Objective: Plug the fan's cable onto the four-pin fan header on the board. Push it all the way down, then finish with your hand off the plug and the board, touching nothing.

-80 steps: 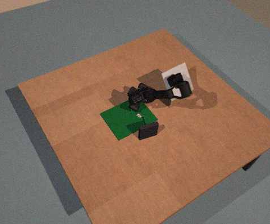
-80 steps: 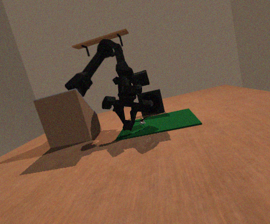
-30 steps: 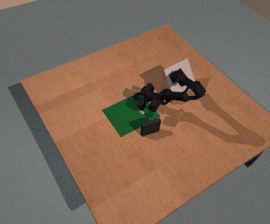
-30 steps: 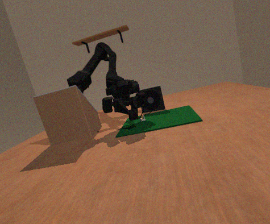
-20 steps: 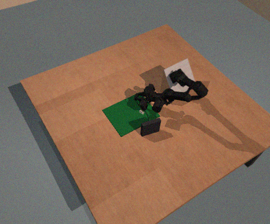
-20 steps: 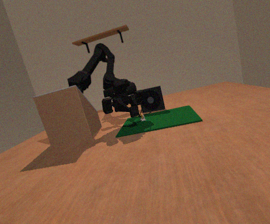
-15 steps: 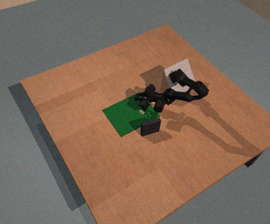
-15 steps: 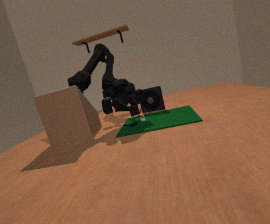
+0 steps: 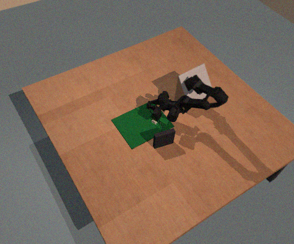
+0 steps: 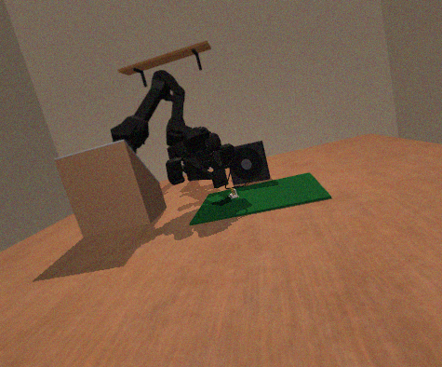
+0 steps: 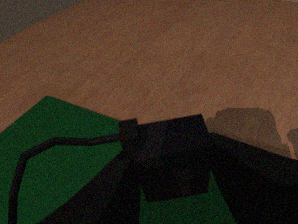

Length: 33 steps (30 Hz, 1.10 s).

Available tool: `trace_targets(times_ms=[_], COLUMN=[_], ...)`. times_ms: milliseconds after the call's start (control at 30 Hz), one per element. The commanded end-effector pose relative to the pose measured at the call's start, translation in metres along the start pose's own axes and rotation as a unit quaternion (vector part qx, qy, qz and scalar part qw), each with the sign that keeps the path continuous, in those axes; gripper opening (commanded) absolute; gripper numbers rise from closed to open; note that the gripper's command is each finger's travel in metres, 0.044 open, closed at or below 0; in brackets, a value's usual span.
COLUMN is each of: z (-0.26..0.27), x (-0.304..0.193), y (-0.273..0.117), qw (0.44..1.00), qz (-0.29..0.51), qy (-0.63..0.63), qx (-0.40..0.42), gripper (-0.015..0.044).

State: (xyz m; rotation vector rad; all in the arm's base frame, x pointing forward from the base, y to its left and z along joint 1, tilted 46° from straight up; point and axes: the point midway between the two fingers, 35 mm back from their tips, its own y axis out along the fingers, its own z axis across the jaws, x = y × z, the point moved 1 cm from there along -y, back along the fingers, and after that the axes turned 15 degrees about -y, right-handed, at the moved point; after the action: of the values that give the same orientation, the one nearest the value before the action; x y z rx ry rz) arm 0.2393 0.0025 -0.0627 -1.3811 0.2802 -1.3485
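Note:
My gripper [image 9: 149, 106] [image 10: 199, 174] [image 11: 170, 149] is shut on the fan cable's dark plug [image 11: 172, 136], which spans the gap between the fingertips. The black cable [image 11: 56, 141] leaves the plug's left side in the wrist view and bends down over the board. The green board [image 9: 128, 131] [image 10: 298, 188] [image 11: 47, 117] lies flat on the table. The small pale header [image 9: 155, 122] [image 10: 234, 194] stands on it near one edge. My gripper is tilted and above the board's edge region, off the header. The header is not visible in the wrist view. The plug's underside is hidden.
The square black fan [image 9: 164, 139] [image 10: 257, 163] stands upright at the board's edge, close to the header. A large box [image 9: 205, 74] [image 10: 104, 186] stands beside the arm. A wooden shelf [image 10: 169, 58] hangs on the wall behind.

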Motion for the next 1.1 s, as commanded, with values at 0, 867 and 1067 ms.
trace_targets(times_ms=[0, 867, 1067], z=[-0.001, 0.004, 0.005], x=[0.003, -0.01, -0.015], y=[-0.001, 0.003, 0.005], qw=[1.0, 1.0, 1.0], qz=[0.0, -0.002, -0.002], qy=[0.0, 0.002, 0.002], qx=[0.0, -0.001, -0.001], gripper=[0.0, 0.0, 0.0])
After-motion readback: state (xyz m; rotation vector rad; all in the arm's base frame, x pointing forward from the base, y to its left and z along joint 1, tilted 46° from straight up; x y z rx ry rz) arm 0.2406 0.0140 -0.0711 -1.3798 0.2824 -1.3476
